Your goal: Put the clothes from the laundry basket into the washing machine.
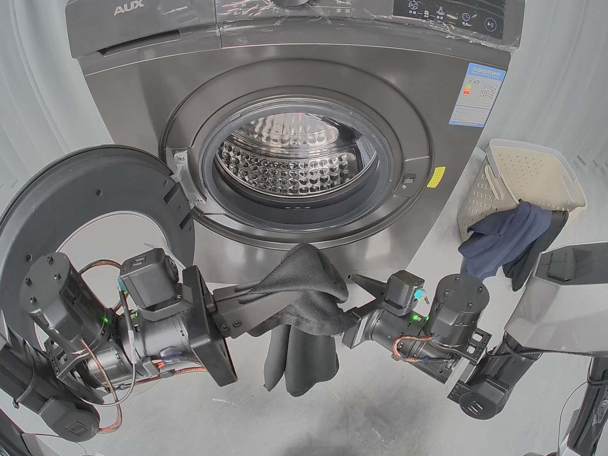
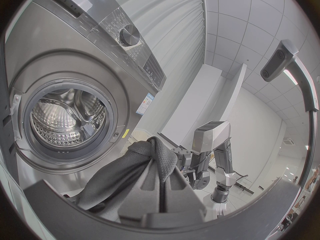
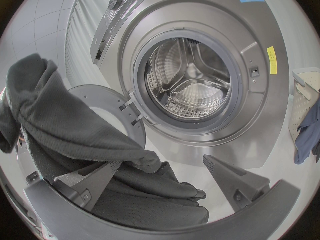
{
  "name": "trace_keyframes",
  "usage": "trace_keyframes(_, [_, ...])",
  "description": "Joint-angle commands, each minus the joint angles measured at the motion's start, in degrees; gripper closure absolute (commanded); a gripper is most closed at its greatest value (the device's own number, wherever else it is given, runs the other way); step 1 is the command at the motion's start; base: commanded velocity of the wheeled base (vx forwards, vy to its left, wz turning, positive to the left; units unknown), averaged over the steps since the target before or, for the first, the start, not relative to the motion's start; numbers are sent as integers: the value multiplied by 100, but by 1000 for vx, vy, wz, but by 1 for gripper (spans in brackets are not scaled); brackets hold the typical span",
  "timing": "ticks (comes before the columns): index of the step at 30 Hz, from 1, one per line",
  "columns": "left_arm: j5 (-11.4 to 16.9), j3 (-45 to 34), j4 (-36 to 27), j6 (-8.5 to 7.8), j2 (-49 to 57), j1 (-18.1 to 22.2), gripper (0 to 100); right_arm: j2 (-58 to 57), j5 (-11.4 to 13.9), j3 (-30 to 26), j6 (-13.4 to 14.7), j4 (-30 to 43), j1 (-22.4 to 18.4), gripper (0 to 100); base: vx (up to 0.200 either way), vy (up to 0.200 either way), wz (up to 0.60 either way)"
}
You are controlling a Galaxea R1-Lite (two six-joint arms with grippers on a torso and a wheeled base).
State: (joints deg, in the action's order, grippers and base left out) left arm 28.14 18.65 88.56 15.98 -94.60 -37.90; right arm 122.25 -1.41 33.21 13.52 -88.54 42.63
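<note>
A dark grey garment (image 1: 304, 324) hangs in front of the washing machine (image 1: 380, 77), just below its open drum (image 1: 291, 153). My left gripper (image 1: 263, 294) is shut on the garment's upper fold, and the left wrist view shows cloth (image 2: 126, 174) bunched over the closed fingers (image 2: 151, 184). My right gripper (image 1: 351, 302) stands open beside it. The garment (image 3: 66, 124) drapes over one of its fingers (image 3: 90, 180) while the other finger (image 3: 233, 180) is bare. The beige laundry basket (image 1: 481, 197) sits on the floor to the right, with navy clothes (image 1: 500, 239) hanging over its rim.
The machine's round door (image 1: 95, 204) is swung fully open to the left, close to my left arm. The drum looks bare inside. Grey floor lies between the machine front and both arms. The basket (image 3: 303, 97) stands against the machine's right side.
</note>
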Motion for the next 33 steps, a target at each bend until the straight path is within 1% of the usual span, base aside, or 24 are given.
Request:
trace_keyframes(1, [-1,-28,3,1,-32,2,100,71,141,54,-7,-5,44,0,0,0,0])
trace_keyframes(2, [-1,-19,3,1,-32,-7,100,80,238,125,-7,-5,44,0,0,0,0])
trace_keyframes(4, [-1,-28,3,1,-32,2,100,98,317,283,-7,-5,44,0,0,0,0])
trace_keyframes(8, [-10,-55,3,1,-41,2,100,168,344,494,-7,-5,44,0,0,0,0])
trace_keyframes(12, [-19,-90,3,1,-59,11,100,141,344,520,-7,-5,52,0,0,0,0])
trace_keyframes(13, [-27,-81,-6,1,-67,2,100,124,344,503,-7,-5,52,100,0,0,0])
trace_keyframes(19, [-98,-90,-6,10,-120,81,100,-113,344,283,-7,-5,-36,100,0,0,0])
trace_keyframes(21, [-98,-90,-6,-16,-173,230,100,-307,344,142,-25,-5,-71,100,0,0,0])
trace_keyframes(25, [-186,-2,-6,-25,-410,705,100,-869,335,-306,-113,-5,-308,100,0,0,0])
trace_keyframes(26, [-194,7,-6,-34,-428,740,100,-904,335,-332,-121,-5,-326,100,0,0,0])
trace_keyframes(27, [-238,33,-6,-34,-524,925,100,-1071,335,-473,-157,-5,-387,100,0,0,0])
trace_keyframes(29, [-291,60,-6,-34,-621,1039,100,-1230,344,-605,-157,3,-413,100,0,0,0])
trace_keyframes(33, [-335,60,-6,-86,-832,1259,100,-1467,317,-754,-174,3,-378,100,0,0,0])
